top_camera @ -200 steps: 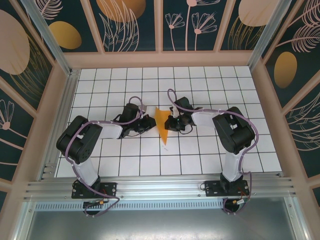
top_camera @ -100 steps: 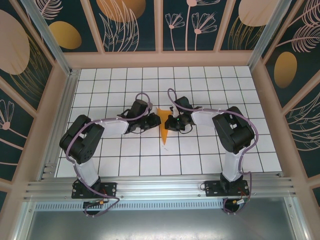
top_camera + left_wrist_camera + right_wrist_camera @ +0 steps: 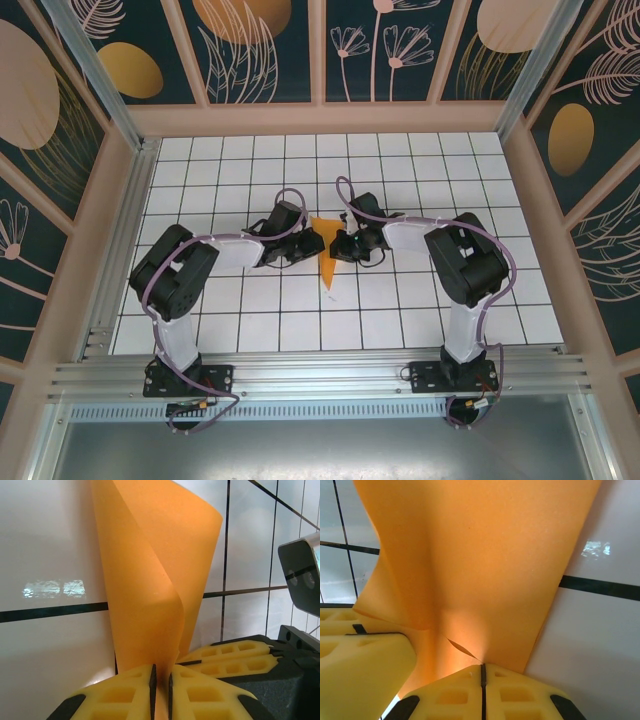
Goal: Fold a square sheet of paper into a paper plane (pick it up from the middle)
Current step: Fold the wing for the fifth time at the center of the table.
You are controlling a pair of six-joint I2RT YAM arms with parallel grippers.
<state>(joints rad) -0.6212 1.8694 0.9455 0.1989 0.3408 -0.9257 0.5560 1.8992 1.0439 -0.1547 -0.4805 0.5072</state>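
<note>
The orange sheet of paper is folded into a narrow pointed shape at the middle of the tiled floor, its tip toward the arms. My left gripper meets it from the left and my right gripper from the right. In the left wrist view the paper rises as a curled double layer, and my left gripper is slightly open around its near edge. In the right wrist view the paper spreads wide, and my right gripper pinches its edge with jaws pressed together. The two grippers nearly touch.
White tiled floor with black grid lines lies all around. Wooden walls enclose it at the back and both sides, and an aluminium rail runs along the near edge. The right gripper's yellow fingers sit just right of my left jaws.
My left arm has shifted slightly at the paper and its gripper has opened a little around the paper's left edge. The paper now looks narrower. My right gripper has stayed in place.
</note>
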